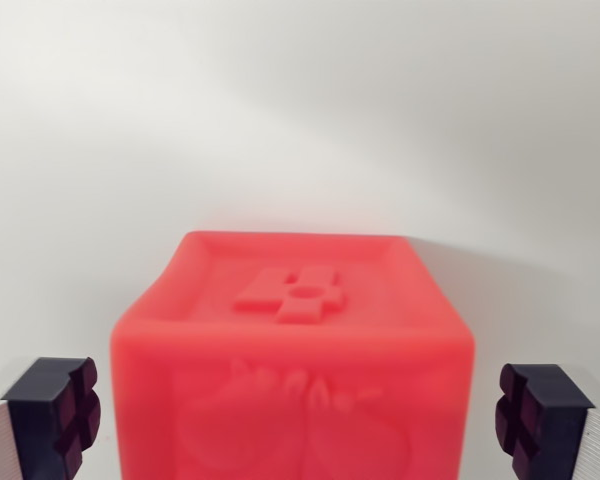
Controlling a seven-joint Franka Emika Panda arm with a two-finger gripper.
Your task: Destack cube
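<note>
A red cube (292,370) fills the lower middle of the wrist view, with a raised figure on its top face and an embossed picture on the side facing me. My gripper (295,415) is open. Its dark left fingertip (55,410) stands off the cube's left side and its right fingertip (540,415) off the right side, each with a small gap showing. The cube sits between the fingers, untouched. Whatever lies below the cube is hidden.
A plain white surface (300,120) stretches behind and around the cube, with a soft shadow across it.
</note>
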